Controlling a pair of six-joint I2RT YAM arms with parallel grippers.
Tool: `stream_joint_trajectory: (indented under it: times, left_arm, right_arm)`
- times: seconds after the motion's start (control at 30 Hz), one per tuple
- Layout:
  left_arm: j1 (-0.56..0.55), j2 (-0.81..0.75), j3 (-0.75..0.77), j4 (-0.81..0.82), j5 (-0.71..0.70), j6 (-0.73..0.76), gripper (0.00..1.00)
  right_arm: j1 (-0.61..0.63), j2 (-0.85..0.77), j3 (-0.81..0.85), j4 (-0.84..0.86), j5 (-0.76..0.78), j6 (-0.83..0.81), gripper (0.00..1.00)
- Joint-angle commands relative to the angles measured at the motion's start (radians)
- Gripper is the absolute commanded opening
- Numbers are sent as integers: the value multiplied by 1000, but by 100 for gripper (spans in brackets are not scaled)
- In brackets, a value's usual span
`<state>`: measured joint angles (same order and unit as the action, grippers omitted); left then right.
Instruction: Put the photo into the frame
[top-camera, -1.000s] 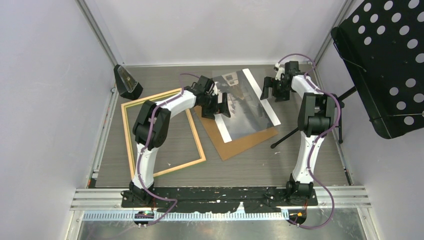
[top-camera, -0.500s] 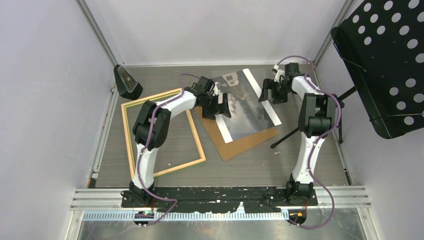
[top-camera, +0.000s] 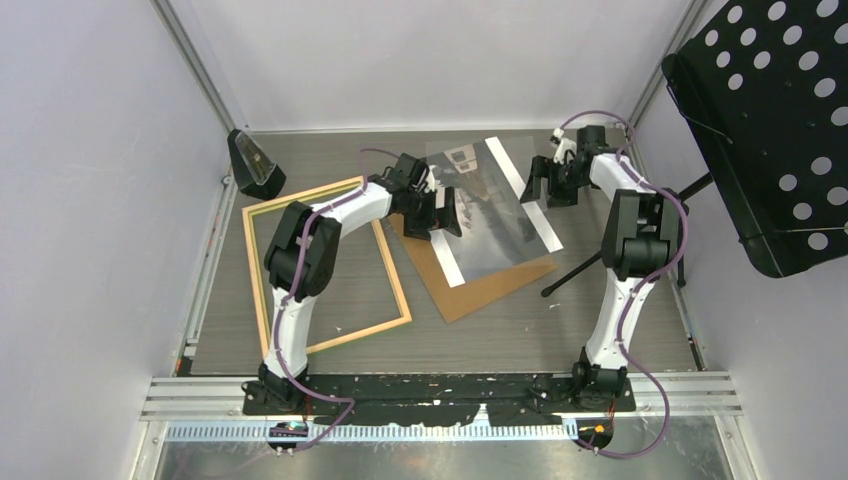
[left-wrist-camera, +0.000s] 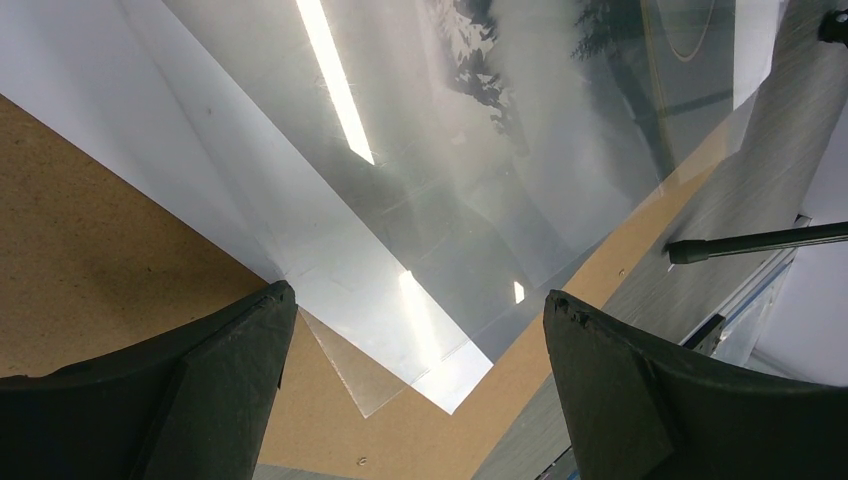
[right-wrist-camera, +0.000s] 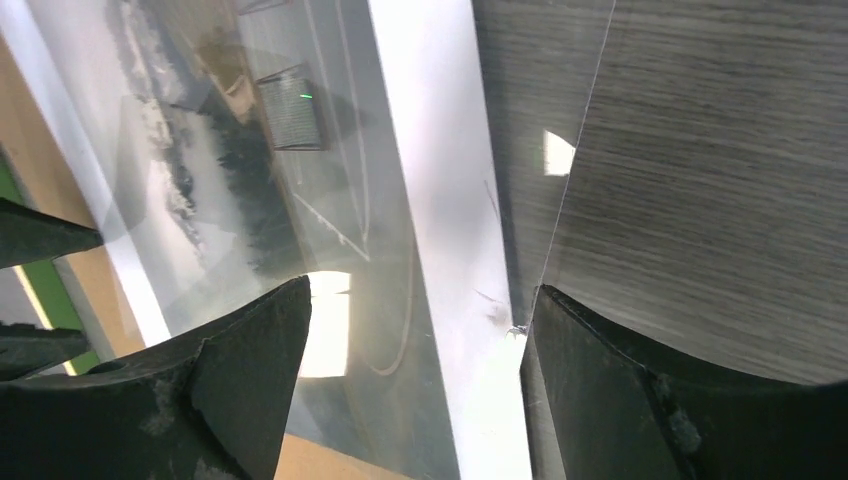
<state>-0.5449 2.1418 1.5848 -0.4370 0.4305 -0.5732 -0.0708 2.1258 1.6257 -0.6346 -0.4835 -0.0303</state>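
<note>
Table: we see a grey wood-grain surface filling the middle of the overhead view, walled in by pale panels.

Stand: a black perforated panel leans in at the upper right, and one of its thin legs reaches onto the table.

Frame: a thin rectangle of light wood lies flat at centre left, turned slightly, with bare table showing through its opening. We see nothing inside it.

Backing sheet: a plain brown board lies just right of the frame, with its lower corner sticking out from under the photo.

Photo: a glossy grey mountain print with white bands along two edges lies on the brown board at upper centre, outside the frame. Ceiling lights glare off it in the left wrist view.

Clear sheet: a transparent corner pokes out past the photo's white band onto the board.

Left gripper: it hangs over the photo's left side. In its own camera we see both jaws spread wide with nothing between them.

Right gripper: it hangs over the photo's right white band near the upper right. In its own camera we see the jaws wide apart and holding nothing.

Small dark object: it sits at the upper left corner of the table, just beyond the frame.
</note>
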Motion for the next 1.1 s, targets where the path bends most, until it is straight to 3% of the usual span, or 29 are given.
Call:
stream_joint_trajectory:
  times: [0.0, 0.57, 1.07]
  left_arm:
    - [-15, 8, -35, -16, 10, 1, 99]
    - [-15, 2, -47, -16, 8, 7, 99]
    - [-15, 7, -48, -19, 1, 21, 99]
  right_arm:
    - [17, -107, -14, -21, -149, 30, 86]
    - [16, -205, -66, 18, -265, 67, 75]
    - [4, -166, -44, -30, -356, -104, 72]
